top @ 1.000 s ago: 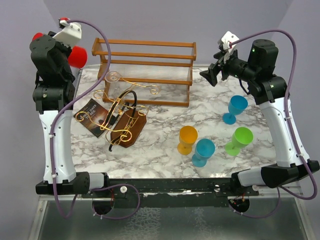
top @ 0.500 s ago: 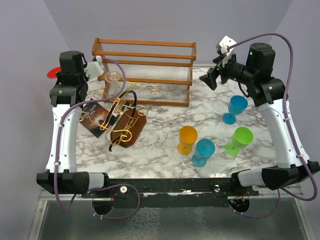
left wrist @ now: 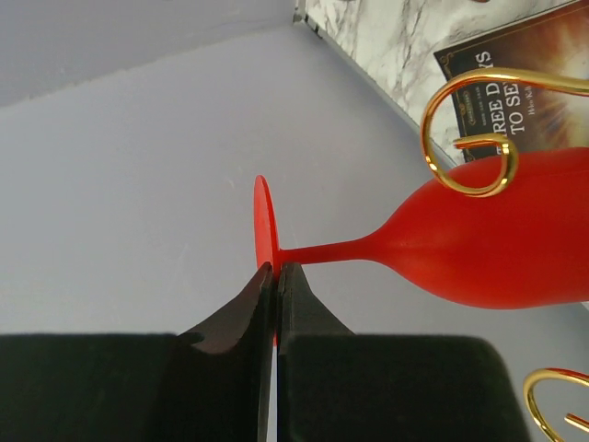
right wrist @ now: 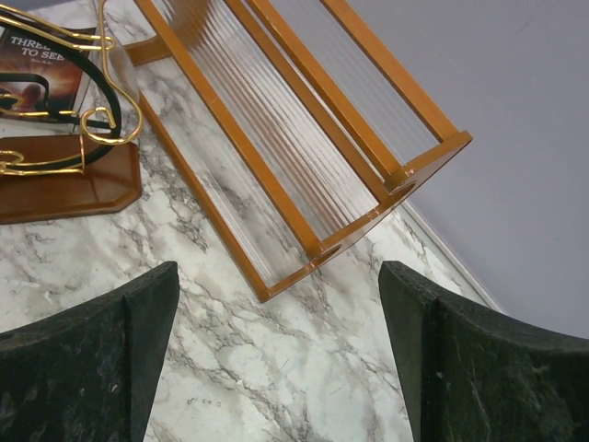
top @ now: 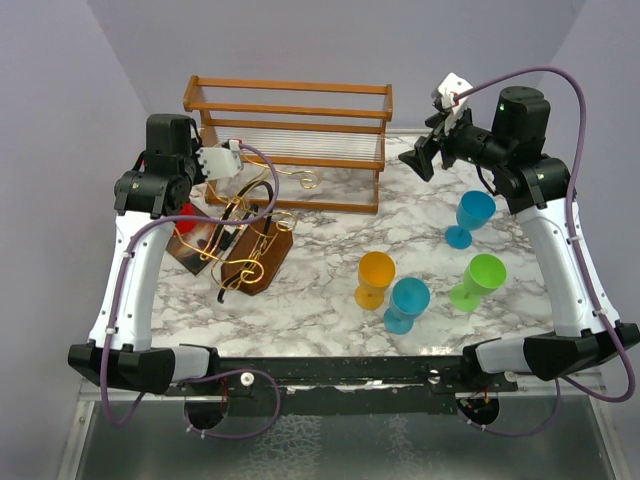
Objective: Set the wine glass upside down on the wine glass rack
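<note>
We have the left tool [left wrist: 276,274] clenched on the foot of the red glass [left wrist: 497,249], beside the rack [left wrist: 503,168]; hanging it is left, and the right tool [right wrist: 276,308] gapes empty.

**Colours and patterns.** The wine glass [left wrist: 497,249] was a uniform matt red. The wine glass rack [top: 255,255] was bright gold wire on a dark brown wooden base. The slatted frame [top: 290,100] along the worktop's far edge was orange-brown, its panel clear and finely ribbed. The worktop [top: 320,300] was white marble with grey veining. Near its right edge stood a blue goblet [top: 474,215] and a green goblet [top: 480,280]. Toward the near edge were an orange-yellow goblet [top: 375,278] and a turquoise goblet [top: 407,303]. The booklet [left wrist: 534,55] by the left edge was dark (white lettering, brownish picture). The left gripper [left wrist: 276,269] and right gripper [right wrist: 278,276] were black.
</note>
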`<state>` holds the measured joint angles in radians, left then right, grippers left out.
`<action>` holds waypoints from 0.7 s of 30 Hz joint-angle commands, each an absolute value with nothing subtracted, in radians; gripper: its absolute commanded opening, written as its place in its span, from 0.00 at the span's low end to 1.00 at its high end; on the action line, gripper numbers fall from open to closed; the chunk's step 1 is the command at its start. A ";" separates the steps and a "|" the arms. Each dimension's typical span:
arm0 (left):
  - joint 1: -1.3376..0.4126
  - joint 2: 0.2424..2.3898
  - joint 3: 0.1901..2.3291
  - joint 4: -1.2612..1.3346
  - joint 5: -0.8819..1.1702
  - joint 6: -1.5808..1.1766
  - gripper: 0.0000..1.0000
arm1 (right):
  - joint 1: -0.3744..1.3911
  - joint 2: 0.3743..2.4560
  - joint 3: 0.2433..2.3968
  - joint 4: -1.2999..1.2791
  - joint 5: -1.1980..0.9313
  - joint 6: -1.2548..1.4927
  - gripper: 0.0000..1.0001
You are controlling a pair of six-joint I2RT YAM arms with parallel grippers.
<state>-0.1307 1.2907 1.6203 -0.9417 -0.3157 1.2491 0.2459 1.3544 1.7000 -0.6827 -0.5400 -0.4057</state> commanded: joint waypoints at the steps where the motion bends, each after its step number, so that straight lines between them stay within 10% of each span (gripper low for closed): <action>1: -0.161 1.244 1.598 -0.995 -0.214 1.295 0.00 | 0.246 1.336 1.692 -0.678 -0.565 -0.412 0.89; 21: -0.205 1.234 1.626 -1.116 0.000 1.387 0.00 | 0.245 1.310 1.667 -0.671 -0.551 -0.423 0.89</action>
<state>-0.1989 1.2495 1.6085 -1.1282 -0.0921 1.3552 0.2459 1.3384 1.6760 -0.6823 -0.5404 -0.4149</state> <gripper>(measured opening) 0.028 0.890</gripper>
